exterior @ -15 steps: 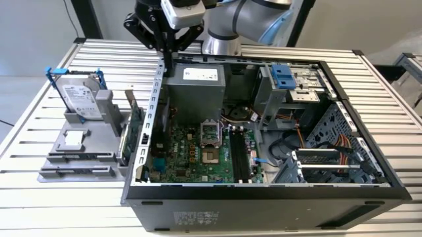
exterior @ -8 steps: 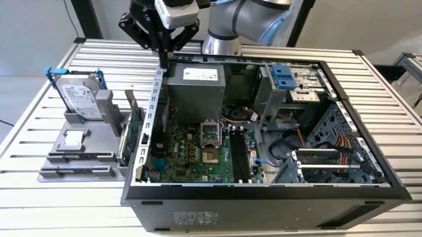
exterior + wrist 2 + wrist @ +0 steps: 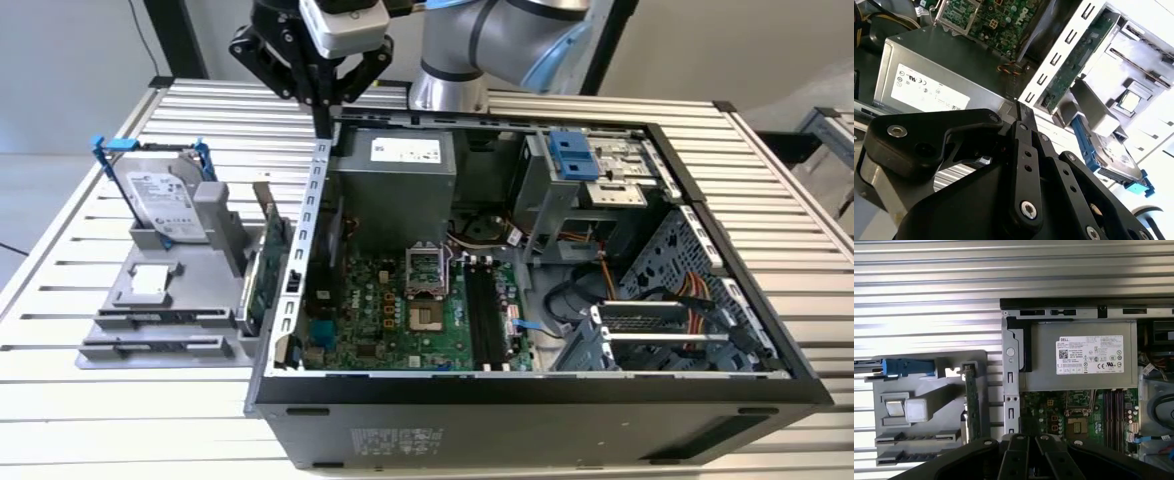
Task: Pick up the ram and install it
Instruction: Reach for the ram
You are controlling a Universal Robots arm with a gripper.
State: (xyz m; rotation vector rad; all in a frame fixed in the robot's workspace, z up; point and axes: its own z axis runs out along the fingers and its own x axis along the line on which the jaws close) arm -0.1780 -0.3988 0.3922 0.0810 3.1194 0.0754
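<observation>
Overhead, clenched fingers point(image 3: 322, 112) hang at the case wall point(image 3: 310, 230), near power supply point(image 3: 395, 170) and expansion card point(image 3: 271, 255).

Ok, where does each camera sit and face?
Exterior view: off the arm, looking down into the open black computer case; grey arm and black tool show.
First wrist view: on the wrist, straight down on the silver power supply box, past the tool.
Second wrist view: on the wrist, slanting along the tool.
All share the power supply box.
</observation>
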